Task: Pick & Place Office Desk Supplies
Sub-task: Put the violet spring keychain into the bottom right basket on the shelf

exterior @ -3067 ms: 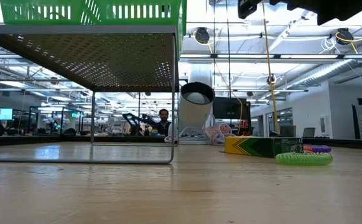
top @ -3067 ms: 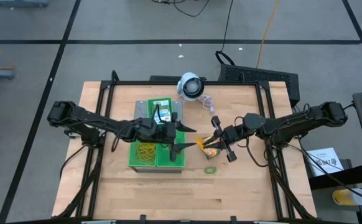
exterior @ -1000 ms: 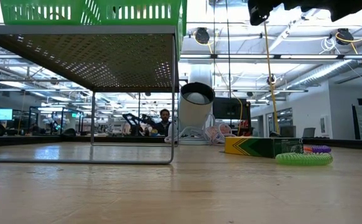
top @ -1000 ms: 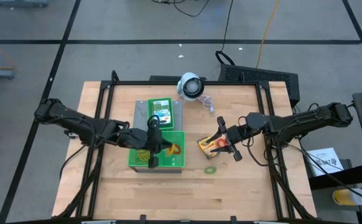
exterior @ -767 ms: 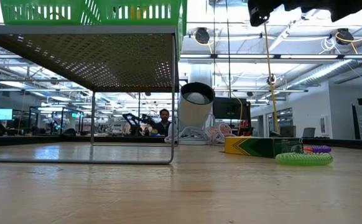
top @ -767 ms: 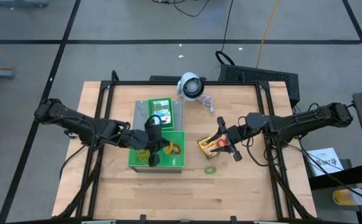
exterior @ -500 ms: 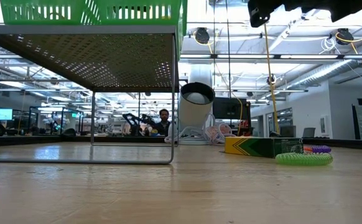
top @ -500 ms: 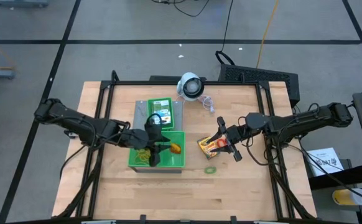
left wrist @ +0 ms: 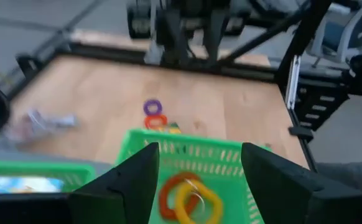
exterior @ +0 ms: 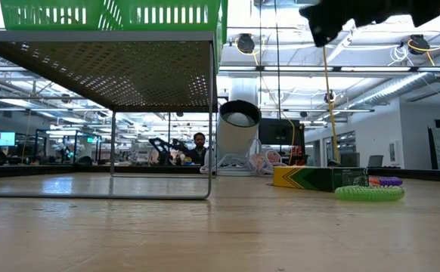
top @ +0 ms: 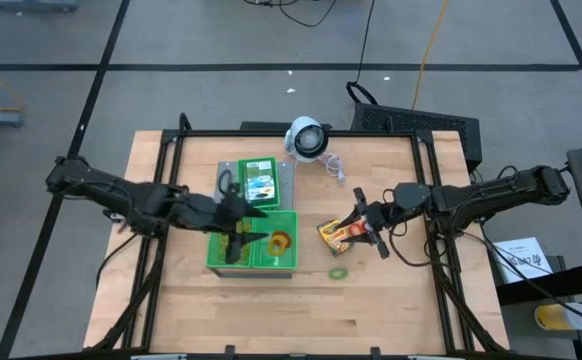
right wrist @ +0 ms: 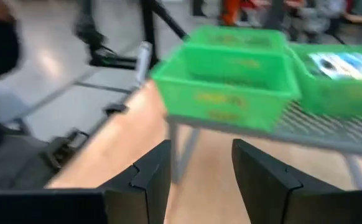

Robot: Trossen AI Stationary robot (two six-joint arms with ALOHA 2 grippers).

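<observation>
My left gripper (top: 243, 234) (left wrist: 199, 155) hangs open above the near green tray (top: 293, 262). An orange and a yellow rubber-band loop (top: 281, 241) (left wrist: 187, 196) lie in that tray's right compartment, and yellow loops (top: 229, 250) in its left one. A blue-and-white packet (top: 260, 181) lies in the far tray. A crayon box (top: 335, 234) (exterior: 318, 177) lies flat on the table, with my right gripper (top: 359, 222) (right wrist: 199, 149) open above it, nothing between its fingers. On the table lie a green loop (top: 339, 272) (exterior: 369, 193), plus a purple loop (left wrist: 152, 107) and an orange loop (left wrist: 156, 120).
Both green trays sit on a grey metal rack (exterior: 167, 75) raised on legs at the table's middle left. A white round device (top: 306, 139) with a cord stands at the far edge. Bare wood lies along the near edge (top: 301, 320).
My left gripper has opened and let go of the orange and yellow loops, which now lie in the near tray's right compartment. It has then drawn back toward the table's left edge. My right gripper has tipped slightly in place.
</observation>
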